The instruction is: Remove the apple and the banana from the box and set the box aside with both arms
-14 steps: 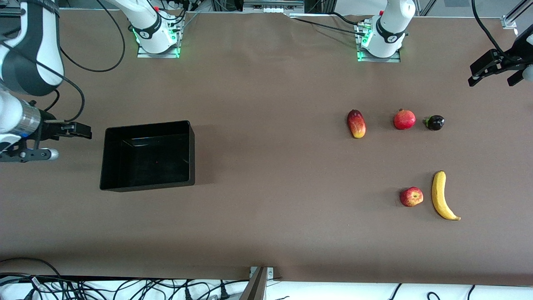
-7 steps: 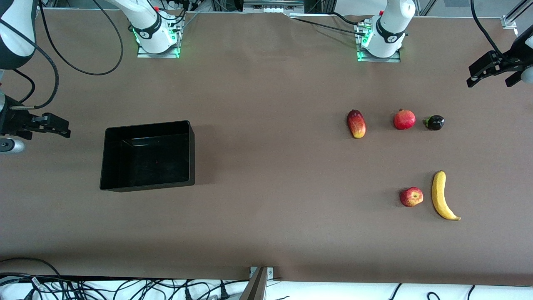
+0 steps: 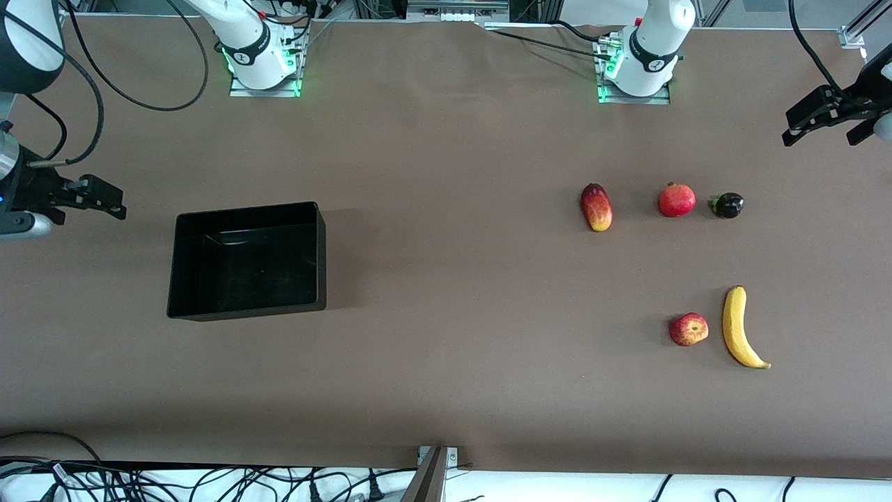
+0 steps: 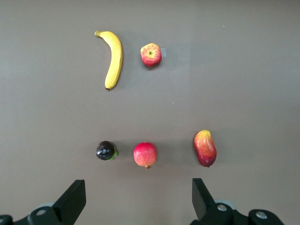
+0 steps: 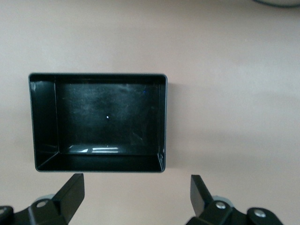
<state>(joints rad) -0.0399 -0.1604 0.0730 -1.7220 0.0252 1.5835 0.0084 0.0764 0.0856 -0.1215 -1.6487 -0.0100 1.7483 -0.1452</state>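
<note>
The black box [image 3: 322, 254] stands empty toward the right arm's end of the table; it also shows whole in the right wrist view. My right gripper [image 3: 97, 199] [image 5: 137, 197] hangs open over bare table beside the box, holding nothing. The apple [image 3: 688, 329] [image 4: 151, 55] and the banana [image 3: 740, 328] [image 4: 114, 58] lie side by side toward the left arm's end, nearer the front camera than the other fruits. High over that end of the table my left gripper [image 3: 826, 129] [image 4: 139, 204] is open and empty.
A mango [image 3: 596, 207] [image 4: 205, 148], a pomegranate [image 3: 677, 200] [image 4: 145, 154] and a small dark purple fruit [image 3: 727, 205] [image 4: 106, 150] lie in a row farther from the front camera than the apple and banana. Cables trail along the table's front edge.
My right gripper drew away from the box toward the table's end, then crept back slightly. The left gripper barely shifted. Box and fruits stayed put.
</note>
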